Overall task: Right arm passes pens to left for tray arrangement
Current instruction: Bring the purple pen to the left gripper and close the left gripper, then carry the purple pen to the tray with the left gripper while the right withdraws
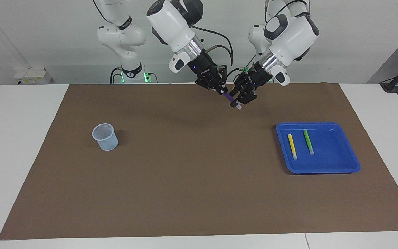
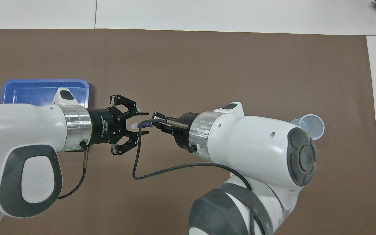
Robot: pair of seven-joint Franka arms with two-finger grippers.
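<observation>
Right gripper (image 1: 224, 91) pinching purple pen (image 1: 231, 99) mid-air over mat, whitish end jutting out. Left gripper (image 1: 239, 100) closing around that end — grip unclear. Pen light, stiff, slick — clamp barrel. 2 pens lying in tray (image 1: 347, 152).

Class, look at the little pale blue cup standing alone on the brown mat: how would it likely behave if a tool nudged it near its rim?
The cup looks thin-walled and empty, so probably light and easily shoved. It is narrower at the base than at the rim, so a high push may tip it. Once on its side, its round body would likely roll on the mat.
</observation>
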